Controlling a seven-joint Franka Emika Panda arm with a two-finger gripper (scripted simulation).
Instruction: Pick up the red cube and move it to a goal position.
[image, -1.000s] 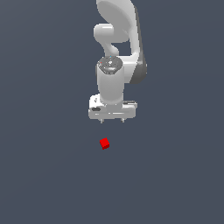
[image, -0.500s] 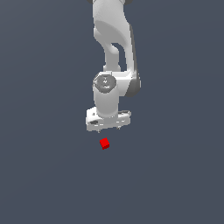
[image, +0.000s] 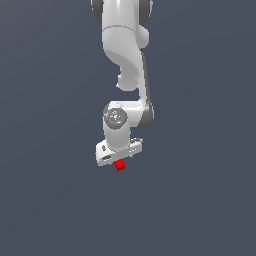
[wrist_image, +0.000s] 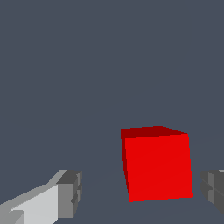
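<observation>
Smooth white gripper (image: 120, 159) is hanging directly over the red cube (image: 120, 165), a plain matte block sitting on flat grey ground. Blocky grey-tipped fingers (wrist_image: 70, 194) are standing spread, cube (wrist_image: 157, 164) between them, gaps both sides.

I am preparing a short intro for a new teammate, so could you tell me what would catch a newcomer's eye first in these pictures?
The bright red cube stands out first against the plain dark grey ground, filling much of the wrist view between the two grey fingertips with a gap on each side. In the exterior view the white Panda arm reaches down from above, and its tool sits right over the cube, which peeks out beneath it.
</observation>
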